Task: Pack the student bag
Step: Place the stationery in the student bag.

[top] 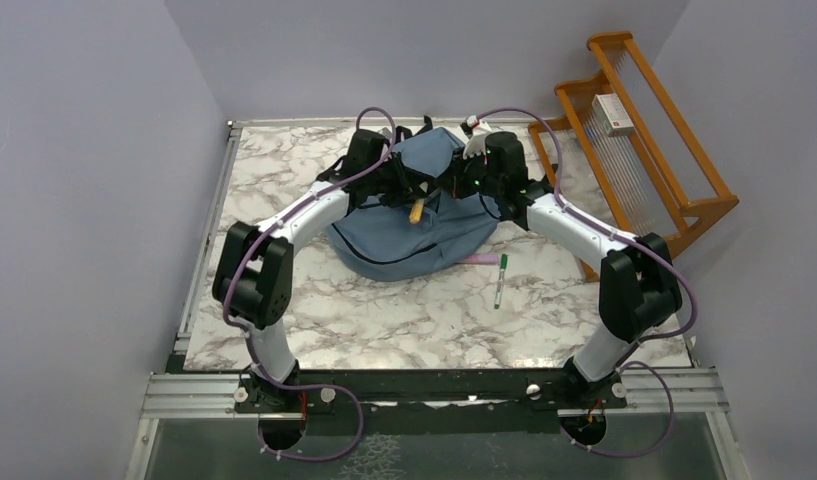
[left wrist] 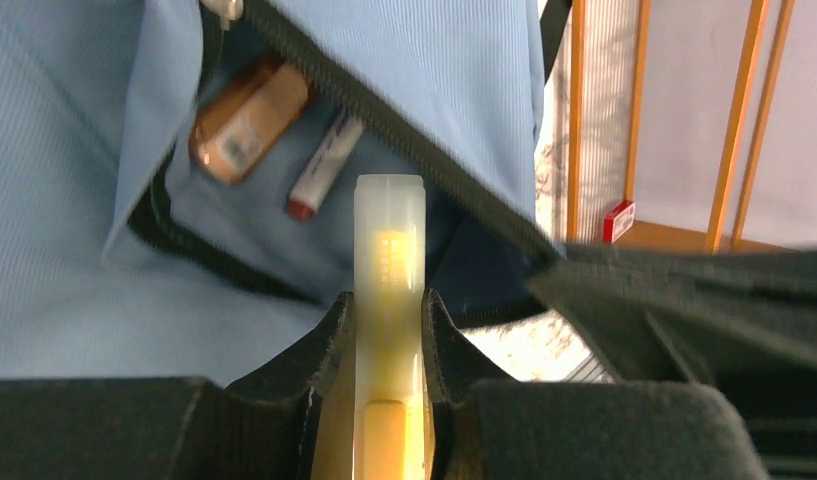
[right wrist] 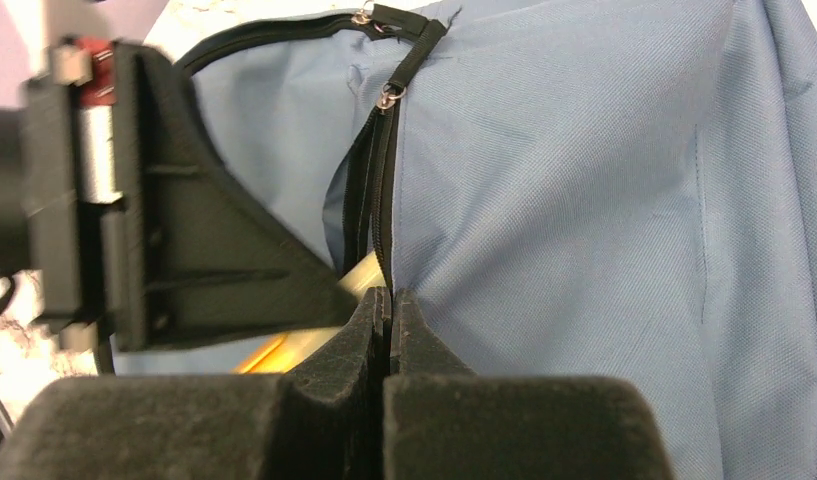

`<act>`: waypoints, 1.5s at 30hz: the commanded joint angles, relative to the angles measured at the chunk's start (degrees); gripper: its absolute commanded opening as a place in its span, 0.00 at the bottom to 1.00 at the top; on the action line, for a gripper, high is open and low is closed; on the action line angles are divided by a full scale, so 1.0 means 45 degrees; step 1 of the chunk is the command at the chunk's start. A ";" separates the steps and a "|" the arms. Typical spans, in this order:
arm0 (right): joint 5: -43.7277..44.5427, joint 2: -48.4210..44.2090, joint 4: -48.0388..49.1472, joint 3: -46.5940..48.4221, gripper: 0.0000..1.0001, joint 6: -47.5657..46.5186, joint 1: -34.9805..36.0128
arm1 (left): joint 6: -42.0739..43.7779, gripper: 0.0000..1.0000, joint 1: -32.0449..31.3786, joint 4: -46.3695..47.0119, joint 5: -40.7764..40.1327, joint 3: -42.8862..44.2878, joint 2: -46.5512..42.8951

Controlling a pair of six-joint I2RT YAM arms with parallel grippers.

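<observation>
The slate-blue student bag lies at the back middle of the marble table. Its pocket gapes open along a dark zipper. Inside the pocket lie a brown-orange tube and a white marker with a red cap. My left gripper is shut on a yellow highlighter that points at the pocket mouth. The highlighter also shows from above. My right gripper is shut on the bag's zipper edge, pinching it and holding the fabric up.
A green marker lies on the table just right of the bag. A pink strip sticks out from under the bag's edge. A wooden rack with a white box stands on the table's back right corner.
</observation>
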 commanded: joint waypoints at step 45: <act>0.1643 -0.1062 0.0202 0.0078 0.01 0.0961 0.0064 | 0.3722 0.68 0.0651 0.2194 -0.0073 -0.1297 -0.1226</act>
